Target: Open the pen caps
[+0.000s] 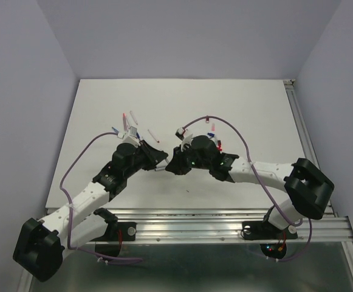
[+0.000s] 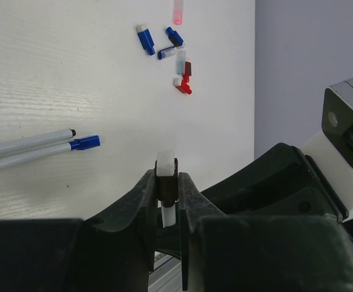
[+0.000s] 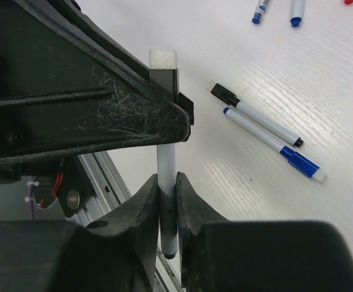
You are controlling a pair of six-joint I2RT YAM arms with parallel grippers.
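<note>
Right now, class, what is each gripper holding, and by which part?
One pen, shared: the left gripper clamps its black cap; the right gripper clamps its white barrel.

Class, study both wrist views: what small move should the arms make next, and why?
The left gripper is shut on the black cap, the right gripper on its white barrel, and the two look joined. So probably pull them straight apart along the barrel.

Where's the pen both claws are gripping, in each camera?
Top: partly hidden where the left claw and right claw meet.
Left wrist: bottom centre, its black cap pinched in the left claw.
Right wrist: centre, the pen upright, right claw on its barrel.
Landmark: loose blue-capped pen, both wrist views only.
</note>
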